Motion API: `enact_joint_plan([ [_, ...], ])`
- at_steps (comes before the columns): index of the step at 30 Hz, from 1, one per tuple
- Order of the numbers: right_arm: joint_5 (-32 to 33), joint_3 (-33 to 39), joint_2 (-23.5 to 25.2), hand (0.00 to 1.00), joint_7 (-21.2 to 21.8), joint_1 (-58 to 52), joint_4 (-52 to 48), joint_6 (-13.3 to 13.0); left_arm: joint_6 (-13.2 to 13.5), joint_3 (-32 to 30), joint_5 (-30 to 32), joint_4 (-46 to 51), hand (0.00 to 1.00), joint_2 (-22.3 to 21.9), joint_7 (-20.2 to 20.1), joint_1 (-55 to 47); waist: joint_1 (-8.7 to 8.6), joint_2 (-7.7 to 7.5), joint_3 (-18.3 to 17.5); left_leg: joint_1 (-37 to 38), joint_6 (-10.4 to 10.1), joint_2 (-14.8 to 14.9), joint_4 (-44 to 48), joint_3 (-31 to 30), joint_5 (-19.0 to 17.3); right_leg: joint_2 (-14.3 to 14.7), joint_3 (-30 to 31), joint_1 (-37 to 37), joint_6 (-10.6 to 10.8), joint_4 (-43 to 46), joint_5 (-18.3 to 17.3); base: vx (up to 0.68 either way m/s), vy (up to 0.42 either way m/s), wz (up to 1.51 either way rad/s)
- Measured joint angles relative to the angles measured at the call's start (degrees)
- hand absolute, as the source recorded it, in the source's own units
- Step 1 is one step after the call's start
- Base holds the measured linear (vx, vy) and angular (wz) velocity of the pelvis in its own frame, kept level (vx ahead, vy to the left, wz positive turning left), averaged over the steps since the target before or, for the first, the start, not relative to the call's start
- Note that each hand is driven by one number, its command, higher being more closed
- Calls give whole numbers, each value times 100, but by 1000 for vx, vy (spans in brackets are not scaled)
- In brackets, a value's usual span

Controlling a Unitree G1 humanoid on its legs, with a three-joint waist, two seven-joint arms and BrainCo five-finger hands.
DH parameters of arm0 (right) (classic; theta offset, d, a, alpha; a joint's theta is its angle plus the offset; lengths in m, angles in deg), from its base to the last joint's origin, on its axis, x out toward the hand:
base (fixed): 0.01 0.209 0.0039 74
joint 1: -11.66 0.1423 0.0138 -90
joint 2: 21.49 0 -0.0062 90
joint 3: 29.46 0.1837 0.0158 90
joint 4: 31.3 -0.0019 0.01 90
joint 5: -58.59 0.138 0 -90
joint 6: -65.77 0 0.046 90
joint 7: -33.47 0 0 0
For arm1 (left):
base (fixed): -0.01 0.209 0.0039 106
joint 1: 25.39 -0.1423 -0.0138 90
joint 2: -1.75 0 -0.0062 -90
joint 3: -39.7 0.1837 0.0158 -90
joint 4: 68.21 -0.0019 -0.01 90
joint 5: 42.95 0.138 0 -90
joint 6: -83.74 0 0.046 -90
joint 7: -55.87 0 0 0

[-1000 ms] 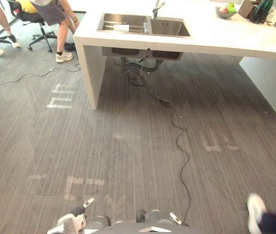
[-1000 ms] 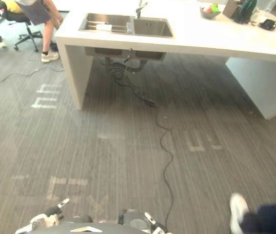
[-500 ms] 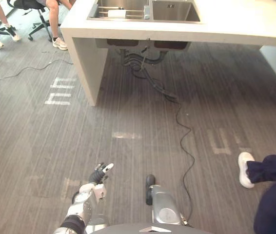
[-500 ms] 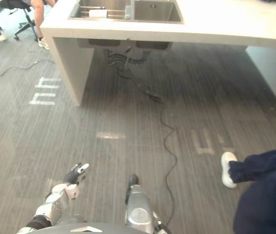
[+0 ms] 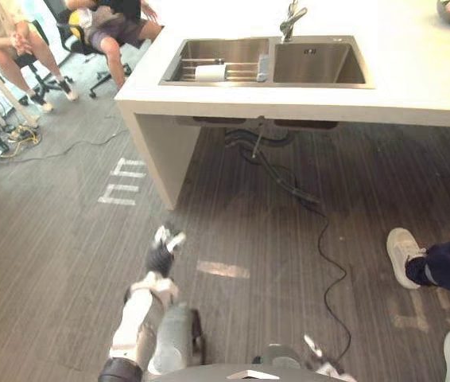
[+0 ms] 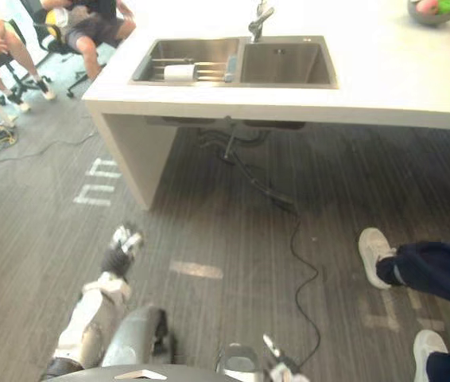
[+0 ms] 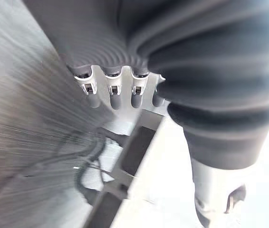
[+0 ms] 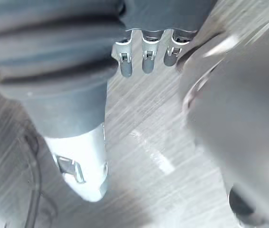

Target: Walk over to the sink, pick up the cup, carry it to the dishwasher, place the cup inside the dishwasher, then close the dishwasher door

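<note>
Though far off, cup (image 5: 210,72): lying in sink's (image 5: 320,57) left basin.
Left hand (image 5: 164,248): released, empty.
Right hand (image 8: 146,59): released, empty.

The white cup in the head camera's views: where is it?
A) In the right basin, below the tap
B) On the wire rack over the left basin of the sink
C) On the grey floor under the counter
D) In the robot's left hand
B: the white cup lies on its side on the wire rack across the left basin of the stainless-steel double sink.
</note>
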Motion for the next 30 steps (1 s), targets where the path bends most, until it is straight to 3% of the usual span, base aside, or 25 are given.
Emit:
enact_joint_plan([
  [2,106,-22,-10,0,-9,-27,-25,65,88,-94,7,278,0,-37,74,-7,24,56,-31,268,-30,-81,-958,-37,848,83,153,353,244,-83,-200,480,93,-49],
  [3,251,-18,-64,0,-55,-96,-24,160,110,-138,18,419,0,-40,87,-28,60,195,-106,409,113,26,-1009,-59,1057,237,248,559,316,-76,-363,583,192,-66],
  [4,390,19,87,0,-174,-48,34,262,163,-304,22,517,0,95,74,93,104,41,-115,444,653,-79,-653,-90,1571,83,330,810,322,-31,-610,651,221,-44],
  [5,399,133,222,0,-216,-45,21,348,161,-453,18,570,0,116,81,211,76,-182,-178,392,535,-236,-540,-36,1381,-105,339,815,270,3,-582,511,182,-17],
  [6,382,380,344,0,-233,-38,80,377,168,-609,19,851,0,66,75,342,116,-320,-196,322,615,-371,-347,-4,1118,-250,336,792,218,79,-464,571,181,16],
  [7,377,656,372,0,-235,-33,277,403,171,-637,26,1199,0,75,72,427,195,-341,-193,282,662,-467,-64,2,813,-357,342,790,219,258,-278,470,158,13],
  [8,375,698,371,0,-241,-37,306,411,172,-640,34,1258,0,77,69,436,199,-341,-193,285,659,-484,-22,1,761,-380,342,789,228,312,-251,553,193,14],
  [9,288,1036,364,0,-240,-75,507,417,169,-762,85,1760,0,95,37,458,247,-357,-219,419,718,-637,196,16,406,-593,375,618,436,1082,10,357,135,10],
  [10,199,1113,362,0,-235,-103,521,395,168,-832,94,1931,0,96,37,475,259,-364,-251,483,770,-697,226,22,295,-696,383,451,556,1533,166,445,171,19],
  [12,37,1445,366,0,-231,-87,579,243,147,-1069,188,2452,0,198,46,595,248,-436,-312,860,834,-942,160,12,10,-1154,510,-334,1287,3410,881,422,148,9],
  [13,-50,1510,374,0,-229,-83,567,195,141,-1086,191,2507,0,249,59,612,252,-441,-318,1022,833,-982,73,15,-22,-1245,477,-522,1222,3800,851,449,128,-6],
  [15,-165,1703,383,0,-206,-106,577,-17,154,-1047,223,2525,0,343,144,614,184,-329,-374,1707,808,-970,-435,-102,-73,-1414,-95,-1082,477,4326,440,380,82,-6],
  [17,-263,1763,470,0,-171,-106,556,-179,301,-1040,225,2433,0,414,231,694,46,-316,-409,2042,742,-857,-681,-157,-108,-1349,-356,-1562,247,3992,106,318,-32,4],
  [19,-312,1791,574,0,-142,-169,556,-319,560,-1020,241,2170,0,545,383,857,-57,-275,-431,2207,629,-656,-676,-221,-184,-1139,-437,-1927,181,3038,-24,269,-122,14],
  [21,-533,1878,776,0,-1,-319,560,-413,857,-1053,284,1828,0,710,587,1133,-168,-245,-446,2299,453,-373,-605,-406,-324,-868,-313,-2199,189,1654,201,300,-212,28],
  [22,-634,1902,839,0,46,-395,582,-430,997,-1051,296,1700,0,809,646,1196,-188,-269,-450,2310,345,-284,-548,-466,-409,-797,-233,-2227,215,1160,480,279,-268,31],
  [23,-766,1872,943,0,81,-582,583,-435,1115,-1070,295,1606,0,905,672,1200,-184,-365,-499,2424,223,-220,-535,-508,-551,-797,-143,-2193,196,717,1013,298,-338,20],
  [24,-816,1825,1054,0,117,-779,658,-446,1228,-1145,295,1613,0,956,674,1151,-122,-566,-625,2474,93,-243,-454,-516,-747,-875,-54,-2143,166,390,1611,320,-378,4],
  [25,-881,1796,1003,0,152,-790,701,-441,1307,-1231,296,1591,0,849,667,1103,-108,-538,-660,2509,18,-131,-367,-543,-850,-810,-99,-2122,221,463,1586,346,-408,0],
  [26,-1041,1742,915,0,222,-884,669,-483,1325,-1266,296,1596,0,678,693,1014,-142,-304,-783,2476,-108,144,-320,-574,-926,-533,-273,-1985,133,259,1552,253,-303,3],
  [27,-1114,1745,857,0,225,-885,675,-525,1325,-1254,301,1598,0,634,686,1014,-148,-226,-834,2471,-125,264,-387,-609,-939,-413,-333,-1976,78,171,1541,283,-328,8],
  [29,-1196,1821,764,0,225,-829,673,-625,1322,-1261,410,1596,0,627,672,1087,-163,-56,-943,2542,-208,495,-858,-662,-673,-159,-499,-1979,-73,7,1469,273,-304,14],
  [30,-1199,1893,767,0,254,-817,674,-644,1323,-1261,449,1592,0,614,668,1114,-169,-85,-928,2577,-230,521,-1017,-715,-527,-125,-562,-1964,-105,-28,1442,239,-284,27],
])
